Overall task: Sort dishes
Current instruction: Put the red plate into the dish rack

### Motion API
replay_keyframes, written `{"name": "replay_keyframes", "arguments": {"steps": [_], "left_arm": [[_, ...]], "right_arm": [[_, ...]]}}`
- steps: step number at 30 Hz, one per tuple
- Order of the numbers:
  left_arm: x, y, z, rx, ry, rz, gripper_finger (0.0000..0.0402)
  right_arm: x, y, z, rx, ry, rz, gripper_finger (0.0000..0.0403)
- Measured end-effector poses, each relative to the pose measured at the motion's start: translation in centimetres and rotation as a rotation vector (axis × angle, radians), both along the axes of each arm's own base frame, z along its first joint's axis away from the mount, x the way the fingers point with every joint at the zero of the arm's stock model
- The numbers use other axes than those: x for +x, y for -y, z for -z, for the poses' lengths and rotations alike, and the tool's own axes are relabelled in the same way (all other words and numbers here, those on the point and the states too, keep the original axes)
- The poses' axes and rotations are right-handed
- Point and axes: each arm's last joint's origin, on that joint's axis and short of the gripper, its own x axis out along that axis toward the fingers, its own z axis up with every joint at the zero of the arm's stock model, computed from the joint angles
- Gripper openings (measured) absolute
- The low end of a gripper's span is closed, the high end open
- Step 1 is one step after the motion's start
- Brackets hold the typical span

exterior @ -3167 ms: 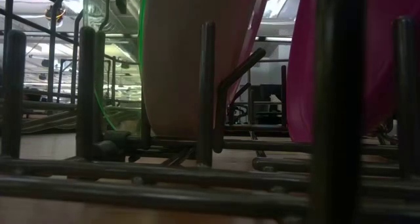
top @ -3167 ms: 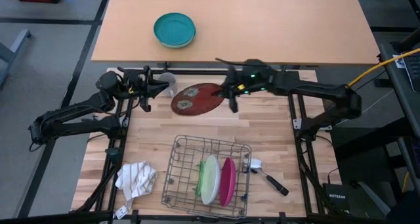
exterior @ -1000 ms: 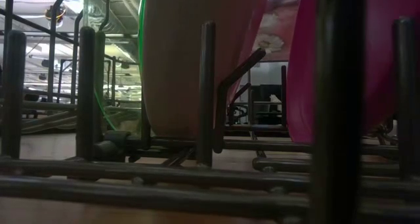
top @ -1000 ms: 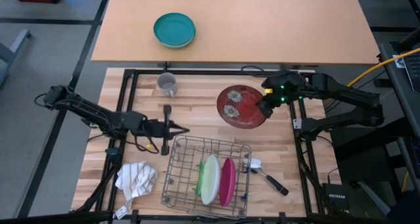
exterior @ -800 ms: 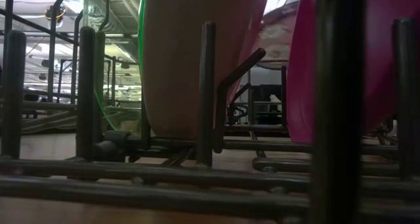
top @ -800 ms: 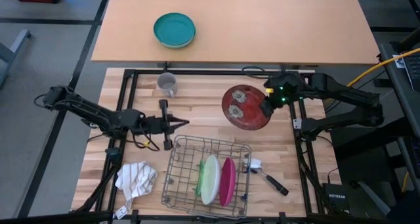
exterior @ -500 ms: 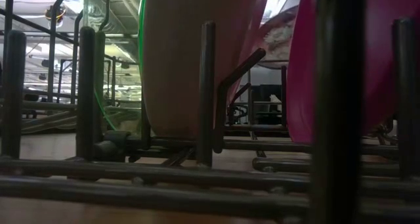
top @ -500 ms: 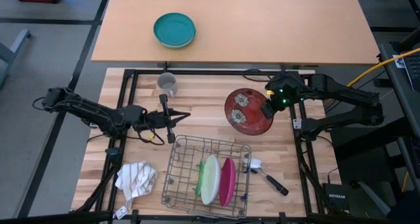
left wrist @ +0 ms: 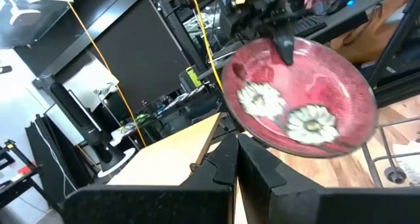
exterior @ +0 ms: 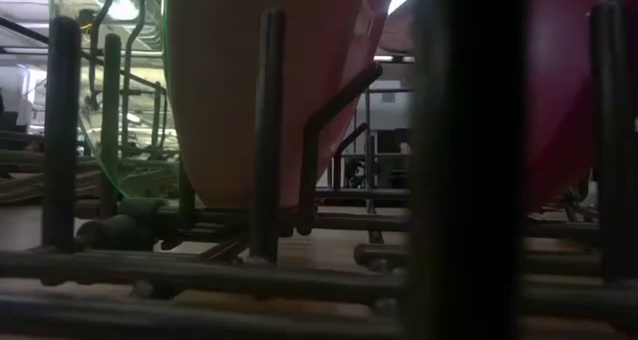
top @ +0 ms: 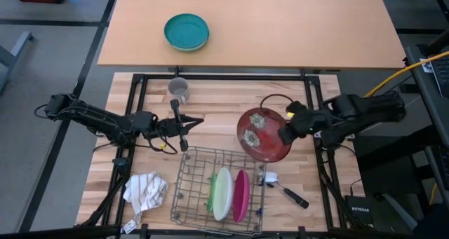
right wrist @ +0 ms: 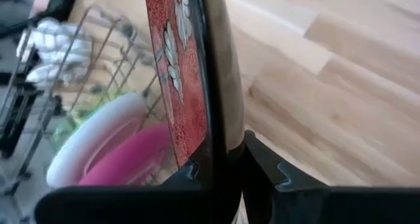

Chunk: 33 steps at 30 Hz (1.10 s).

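Note:
The dark red plate with pale motifs [top: 261, 134] hangs tilted above the table, just beyond the far right corner of the wire rack [top: 184, 186]. My right gripper [top: 283, 134] is shut on it. It also shows in the left wrist view [left wrist: 302, 99]. The pale green plate [top: 210, 193], the white plate [top: 223, 193] and the magenta-pink plate [top: 240, 195] stand on edge in the rack. My left gripper [top: 191, 122] is shut and empty over the table, left of centre. My right gripper pinches the dark red plate's rim [right wrist: 209, 142] on its right side, one finger on the patterned face and one on the underside. The fingers come steeply down from the table's right. The plate is lifted clear and tilted, its face up and toward the left.
A small grey mug [top: 179, 90] stands near the far edge. A teal bowl [top: 186, 31] sits on the far tabletop. A white cloth [top: 146, 190] lies at the near left. A dark-handled utensil [top: 284, 186] lies right of the rack.
My right gripper has carried the dark red plate toward the near edge, down toward the rack's far right corner, and the plate has tipped more. The rack has shifted slightly toward the table's left. My left gripper has drifted a little toward the near edge.

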Motion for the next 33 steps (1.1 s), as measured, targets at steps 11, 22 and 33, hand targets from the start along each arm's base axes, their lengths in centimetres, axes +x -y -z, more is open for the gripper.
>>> {"name": "replay_keyframes", "arguments": {"steps": [11,22,33], "left_arm": [[0.1,0.0,1.0,-0.024,-0.097,0.003,0.0001],[0.1,0.0,1.1,-0.03,-0.102,0.004,0.0001],[0.1,0.0,1.1,0.004,-0.114,0.002,0.0001]], "right_arm": [[1.4,-3.5,-1.9,0.034,-0.146,0.012,0.0037],[3.7,-7.3,-3.0,0.134,-0.252,0.067,0.0037],[6.9,-10.4,-0.3,0.275,-0.49,0.06,0.0037]]}}
